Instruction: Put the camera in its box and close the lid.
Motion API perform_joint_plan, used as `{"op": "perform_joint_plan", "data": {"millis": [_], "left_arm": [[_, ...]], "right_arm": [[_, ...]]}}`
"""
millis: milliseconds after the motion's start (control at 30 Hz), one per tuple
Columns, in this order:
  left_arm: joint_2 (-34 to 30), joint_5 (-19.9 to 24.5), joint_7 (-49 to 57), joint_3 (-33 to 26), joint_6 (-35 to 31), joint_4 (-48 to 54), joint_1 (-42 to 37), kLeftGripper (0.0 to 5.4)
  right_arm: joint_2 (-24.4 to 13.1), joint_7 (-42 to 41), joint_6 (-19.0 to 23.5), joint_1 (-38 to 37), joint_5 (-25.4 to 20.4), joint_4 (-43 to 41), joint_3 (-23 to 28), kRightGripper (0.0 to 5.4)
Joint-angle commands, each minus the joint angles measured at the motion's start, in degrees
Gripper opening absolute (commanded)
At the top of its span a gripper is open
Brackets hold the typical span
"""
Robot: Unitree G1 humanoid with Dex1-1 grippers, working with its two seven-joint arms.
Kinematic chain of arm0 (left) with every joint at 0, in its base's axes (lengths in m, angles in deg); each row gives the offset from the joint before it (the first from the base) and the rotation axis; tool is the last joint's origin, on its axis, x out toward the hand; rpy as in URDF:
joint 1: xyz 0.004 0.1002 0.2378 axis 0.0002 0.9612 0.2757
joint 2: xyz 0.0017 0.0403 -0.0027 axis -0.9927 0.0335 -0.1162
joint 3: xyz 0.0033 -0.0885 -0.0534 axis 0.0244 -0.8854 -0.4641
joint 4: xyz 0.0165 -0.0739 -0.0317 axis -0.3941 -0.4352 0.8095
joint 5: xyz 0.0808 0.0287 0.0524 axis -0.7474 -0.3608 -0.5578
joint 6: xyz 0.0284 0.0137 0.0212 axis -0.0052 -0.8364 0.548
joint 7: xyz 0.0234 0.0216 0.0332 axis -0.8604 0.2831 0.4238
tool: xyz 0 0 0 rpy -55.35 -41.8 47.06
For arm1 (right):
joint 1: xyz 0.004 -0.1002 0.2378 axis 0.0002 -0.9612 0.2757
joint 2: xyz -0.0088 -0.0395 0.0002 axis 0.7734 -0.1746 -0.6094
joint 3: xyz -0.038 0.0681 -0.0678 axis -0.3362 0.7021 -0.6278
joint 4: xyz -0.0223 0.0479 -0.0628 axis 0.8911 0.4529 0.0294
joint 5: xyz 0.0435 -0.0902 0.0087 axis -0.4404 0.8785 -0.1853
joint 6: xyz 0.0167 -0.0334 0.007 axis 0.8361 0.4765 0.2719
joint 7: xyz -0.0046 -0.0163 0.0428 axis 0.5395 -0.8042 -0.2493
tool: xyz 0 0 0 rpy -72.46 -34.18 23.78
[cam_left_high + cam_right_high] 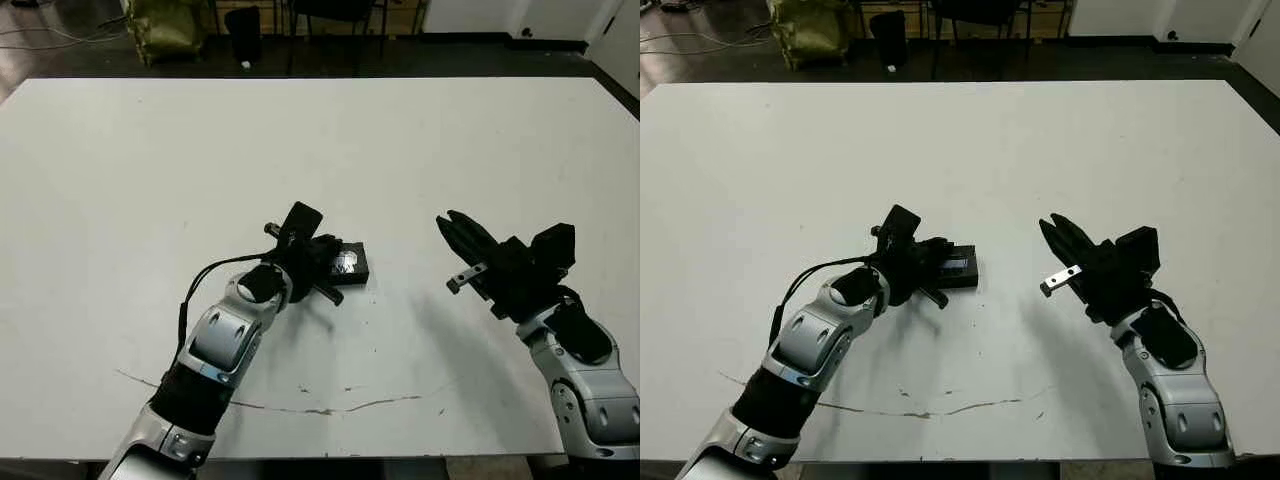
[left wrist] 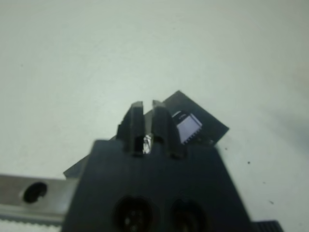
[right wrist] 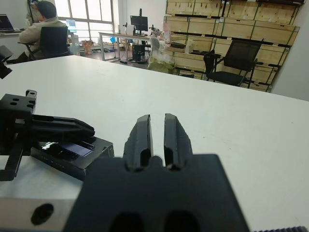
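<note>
Resting on the white table (image 1: 120, 180), the black rectangular box with its lid on and a glossy window strip (image 1: 352, 264) is lying under the left gripper (image 1: 322, 262), whose fingers are pressed together over it; right gripper (image 1: 455, 235), fingers together and empty, is hovering well apart.

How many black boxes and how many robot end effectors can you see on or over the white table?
Black box with the lid on: 1
Robot end effectors: 2, the left end effector and the right end effector
Total: 3
</note>
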Motion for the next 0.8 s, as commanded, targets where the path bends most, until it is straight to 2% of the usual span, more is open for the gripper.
{"op": "perform_joint_plan", "data": {"millis": [33,300,400,567,667,733,800], "left_arm": [[-2.58,1.24,-0.26,-2.04,-4.1,2.04,7.85,0.02],[-5.87,7.6,-3.52,-8.7,1.75,20.04,12.9,0.02],[-6.24,11.53,-3.12,-14.02,1.47,24.11,13.21,0.02],[-7.06,18.13,-1.91,-23.2,1.55,28.08,13.21,0.02],[-7.21,21.92,0.0,-28.49,1.79,29.34,13.22,0.02],[-7.24,22.13,0.92,-30.34,4.05,28.65,13.51,0.02],[-7.45,20.01,1.2,-30.74,8.69,26.45,13.78,0.02]], "right_arm": [[-0.24,-0.52,-0.02,-0.71,-0.12,1.04,0.21,0.0],[0.56,-0.68,-2.09,-0.7,-0.52,2.0,0.81,0.0],[0.77,-1.27,-2.99,-0.23,-1.48,3.01,1.35,0.0],[0.41,0.52,-2.46,-0.13,-0.08,1.58,1.72,0.0],[0.64,0.38,-3.64,0.7,-0.3,2.5,1.92,0.0],[0.82,0.16,-4.43,1.38,-0.52,3.23,2.06,0.0],[0.94,0.89,-3.93,1.83,-0.41,2.75,2.11,0.0]]}}
